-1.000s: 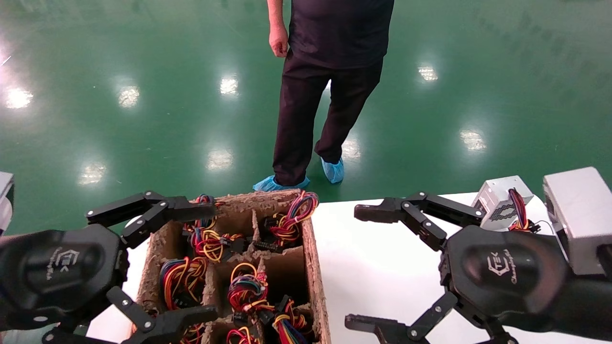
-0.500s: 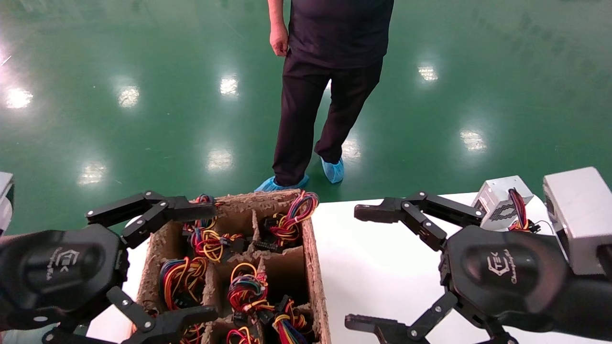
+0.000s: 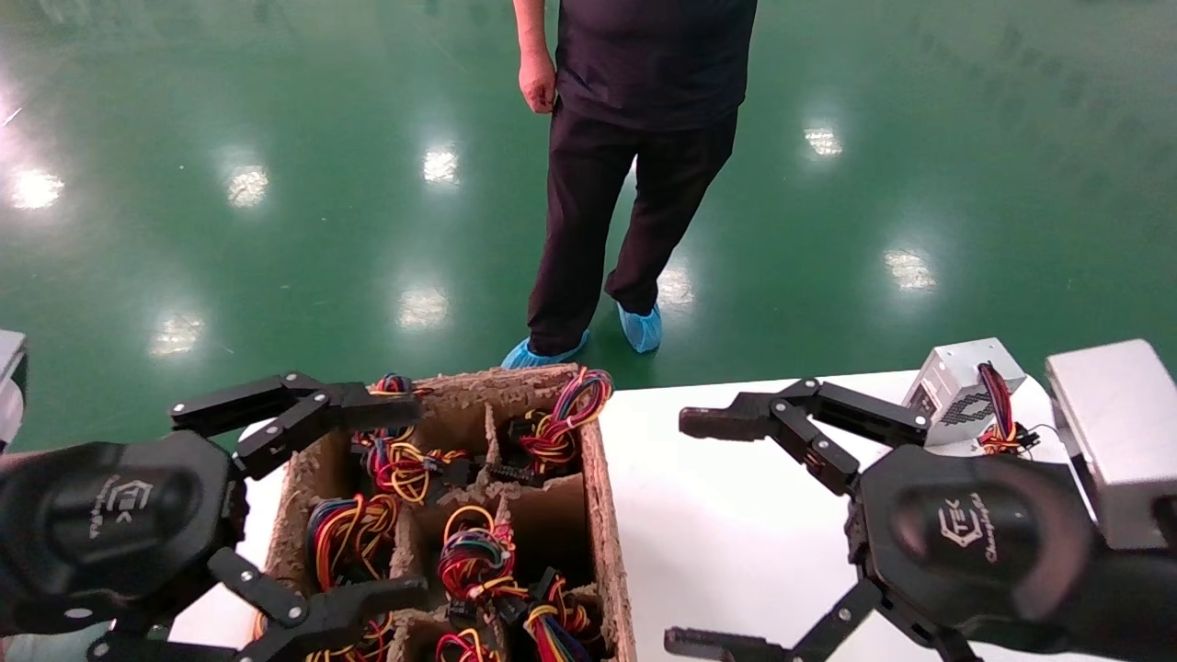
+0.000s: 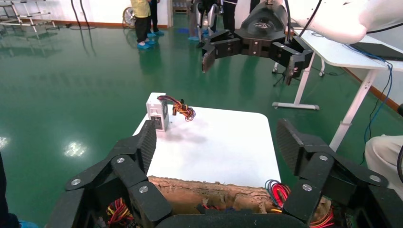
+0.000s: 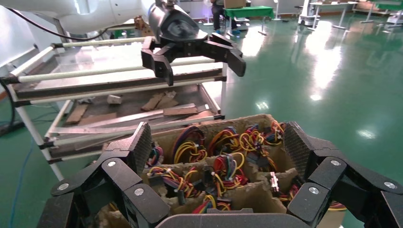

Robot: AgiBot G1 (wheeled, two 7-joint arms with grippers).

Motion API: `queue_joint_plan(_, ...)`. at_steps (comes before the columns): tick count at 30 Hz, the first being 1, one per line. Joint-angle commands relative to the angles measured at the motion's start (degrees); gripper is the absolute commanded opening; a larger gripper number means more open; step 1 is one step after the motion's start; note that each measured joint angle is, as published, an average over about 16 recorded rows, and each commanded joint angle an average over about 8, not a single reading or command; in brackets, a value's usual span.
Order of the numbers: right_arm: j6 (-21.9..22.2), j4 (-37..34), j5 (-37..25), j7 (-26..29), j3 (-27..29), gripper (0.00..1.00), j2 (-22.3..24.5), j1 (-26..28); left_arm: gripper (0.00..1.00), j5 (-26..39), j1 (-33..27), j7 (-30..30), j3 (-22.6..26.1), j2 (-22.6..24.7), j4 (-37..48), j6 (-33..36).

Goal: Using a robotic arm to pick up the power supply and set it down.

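Observation:
The power supply [image 3: 961,386], a small silver box with a honeycomb vent and a bundle of coloured wires, stands on the far right of the white table [image 3: 736,478]. The left wrist view shows this power supply [image 4: 157,110] at the table's far corner. My right gripper [image 3: 694,531] hovers open over the table, with the box just beyond its upper finger and nothing between the fingers. My left gripper [image 3: 405,501] hangs open over the brown fibre tray [image 3: 607,515]. In each wrist view, the arm's own gripper, left [image 4: 216,145] and right [image 5: 218,145], is spread wide and empty.
The tray's cells [image 5: 223,122] hold several bundles of red, yellow and blue wires. A person in black [image 3: 634,138] stands on the green floor just beyond the tray. A grey block [image 3: 1113,432] rides on my right wrist. A metal rack [image 5: 119,90] stands behind the left arm.
My right gripper has dropped slightly, and its grey block with it. The left gripper has narrowed a little. The person has shifted a foot. Both grippers stay open.

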Motion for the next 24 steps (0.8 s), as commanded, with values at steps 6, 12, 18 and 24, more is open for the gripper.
queue_joint_plan(6,5.9,-0.8,-3.5,1.5,-1.1,1.0,-1.8,-0.3,0.0,0.0,0.0,0.0,0.0,0.0,0.0,0.0)
queue_joint_plan(12,13.6,-4.3,-8.0,4.4,-3.8,1.0,-7.0,0.5,0.0,0.0,0.0,0.0,0.0,0.0,0.0,0.0)
queue_joint_plan(18,18.3,-7.1,-12.6,6.5,-6.7,0.89,-11.4,2.4,0.0,0.0,0.0,0.0,0.0,0.0,0.0,0.0)
queue_joint_plan(24,21.1,-9.2,-15.7,8.5,-8.8,0.15,-14.1,3.7,0.0,0.0,0.0,0.0,0.0,0.0,0.0,0.0)
